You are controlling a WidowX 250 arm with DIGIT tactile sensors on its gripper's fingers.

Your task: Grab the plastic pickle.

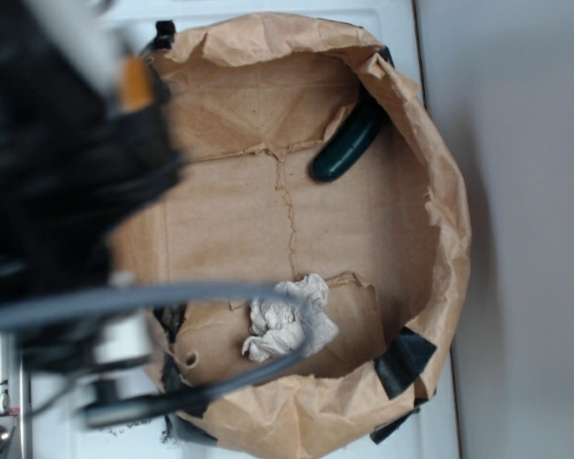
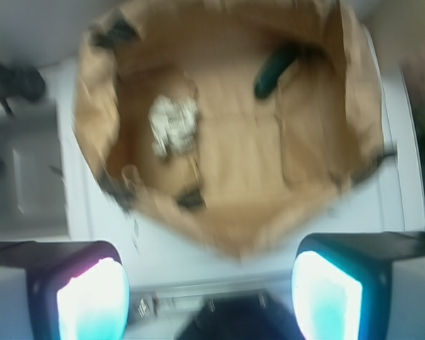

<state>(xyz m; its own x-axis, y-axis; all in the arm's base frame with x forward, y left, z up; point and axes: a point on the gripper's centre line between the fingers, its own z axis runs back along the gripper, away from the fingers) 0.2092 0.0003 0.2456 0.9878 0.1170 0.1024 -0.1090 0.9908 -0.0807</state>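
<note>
A white bench (image 1: 517,191) carries one brown paper basin (image 1: 450,239), a bag with its walls crumpled and rolled down, and everything else lies inside or against it. The exterior view shows the robot's arm (image 1: 57,163) only as a dark blur over the basin's left edge, with grey cables crossing the lower rim; it hides the tool, while the wrist view shows the tool (image 2: 211,297) from behind, its two pads (image 2: 92,301) standing well apart with nothing between them, outside the basin's near rim. The wrist view is blurred, so the creases and the split in the basin floor read clearly only in the exterior view. One plastic pickle (image 1: 349,143), dark green and glossy, lies tilted against the basin's inner wall, well apart from the tool. One paper wad (image 1: 287,320), whitish and crumpled, sits on the basin floor opposite the pickle. Several black tape patches (image 1: 404,359) cling to the basin's rim; the exterior view shows at least three.
</note>
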